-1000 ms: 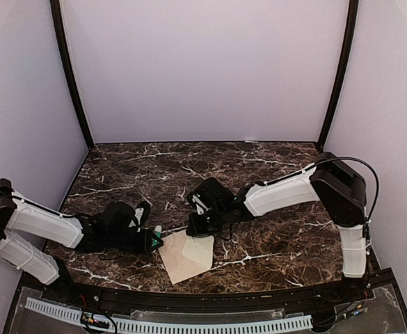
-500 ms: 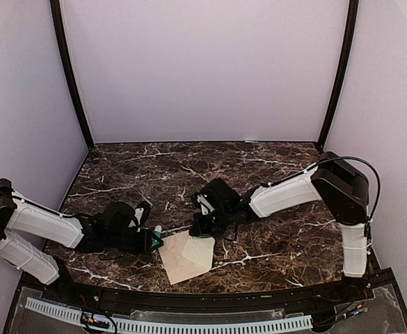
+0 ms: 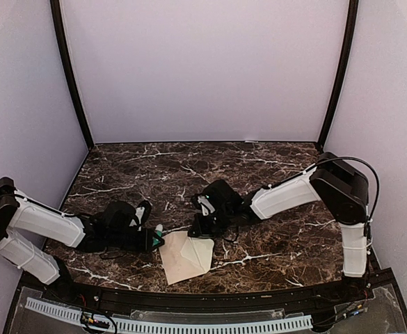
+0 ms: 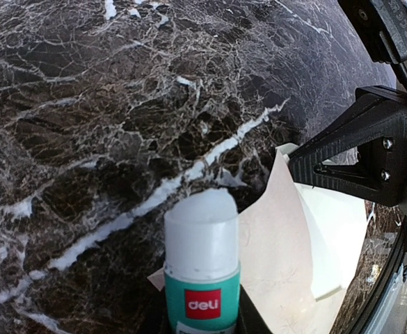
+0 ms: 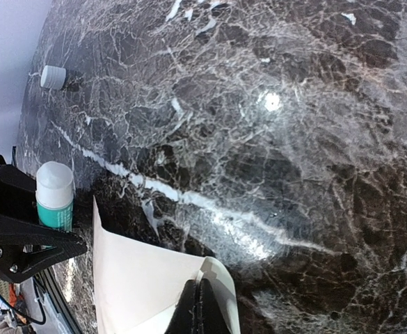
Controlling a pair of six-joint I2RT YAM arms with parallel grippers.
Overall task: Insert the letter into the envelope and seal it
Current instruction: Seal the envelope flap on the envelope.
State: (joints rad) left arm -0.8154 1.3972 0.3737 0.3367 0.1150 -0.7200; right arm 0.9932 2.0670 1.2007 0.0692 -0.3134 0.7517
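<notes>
The cream envelope lies near the table's front edge with its pale triangular flap turned up. My right gripper is shut on the flap's tip, and its dark fingers meet there. The flap rises as a curled sheet beside that gripper's black body. My left gripper is shut on a green-and-white glue stick just left of the envelope, white end toward the back of the table and uncapped. The letter is hidden.
A small white cap lies on the dark marble table farther back on the left. Lilac walls close the back and sides. A black rail runs along the front edge.
The right gripper's jaws have closed on the flap's tip and the arm has shifted slightly right. The left arm and glue stick have stayed in place.
</notes>
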